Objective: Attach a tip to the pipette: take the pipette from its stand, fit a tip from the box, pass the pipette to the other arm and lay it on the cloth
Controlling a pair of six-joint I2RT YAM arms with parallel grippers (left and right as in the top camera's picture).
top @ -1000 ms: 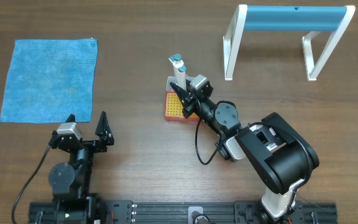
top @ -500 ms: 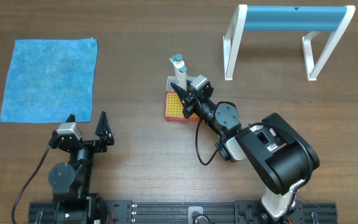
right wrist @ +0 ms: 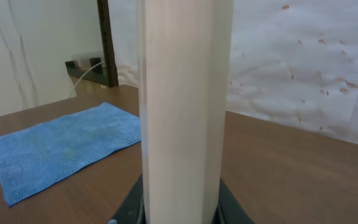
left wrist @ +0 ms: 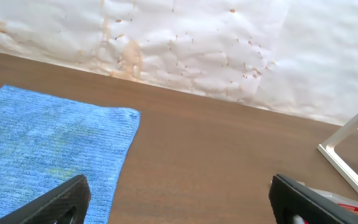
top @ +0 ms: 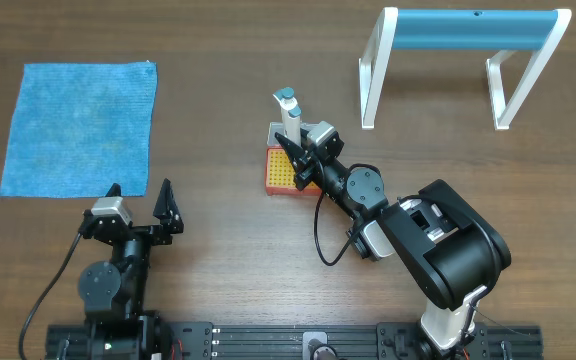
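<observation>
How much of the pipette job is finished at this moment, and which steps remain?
Done: the pipette is off the stand, and the right claw holds it upright. In hand: it stands over the tip box, which looks like the tip-fitting step; whether a tip is on, I cannot tell. Left: the handover to the open left claw, then laying it on the cloth.
</observation>
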